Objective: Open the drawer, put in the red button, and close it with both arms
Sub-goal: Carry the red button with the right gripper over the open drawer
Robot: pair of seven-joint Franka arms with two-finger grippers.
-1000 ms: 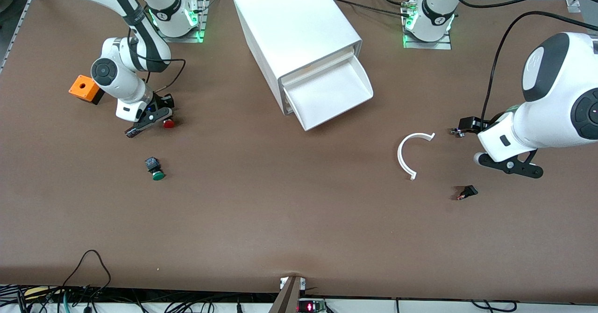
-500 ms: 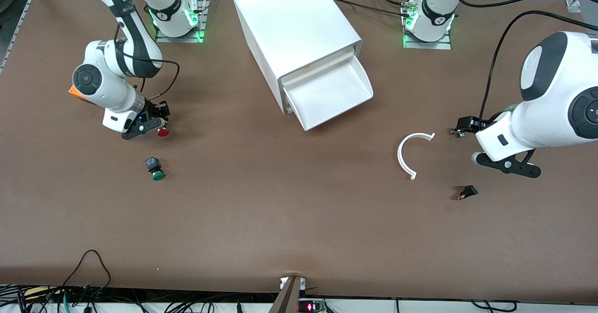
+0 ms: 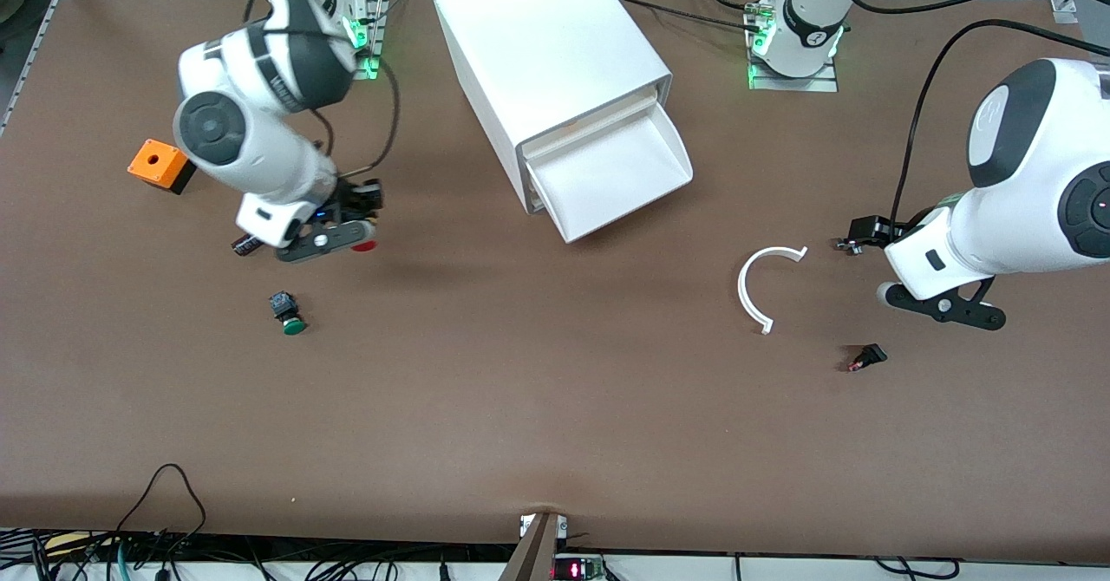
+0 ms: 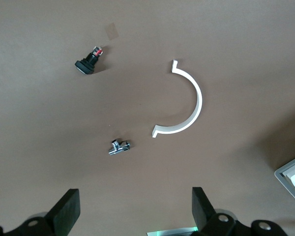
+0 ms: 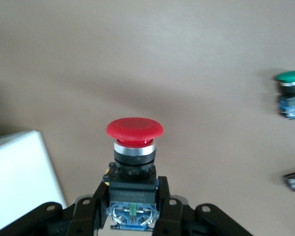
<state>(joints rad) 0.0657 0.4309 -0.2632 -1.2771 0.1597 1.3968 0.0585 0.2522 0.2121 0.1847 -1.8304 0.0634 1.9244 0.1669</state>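
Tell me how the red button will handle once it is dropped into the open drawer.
The red button looks rigid: the right gripper holds it by its blocky black body without it deforming. Its wide round cap over a narrower body suggests it is top-heavy and will probably tip onto its side in the drawer. The round cap could then let it roll a little.

Glossy white arms (image 3: 260,143) (black joints), black cables

On the brown counter (image 3: 538,408) lie a green-capped push button (image 3: 287,314), an orange cube with a hole (image 3: 156,165), a white plastic half-ring (image 3: 763,284), a small chrome fitting (image 4: 119,146) and a small black plug (image 3: 867,357).
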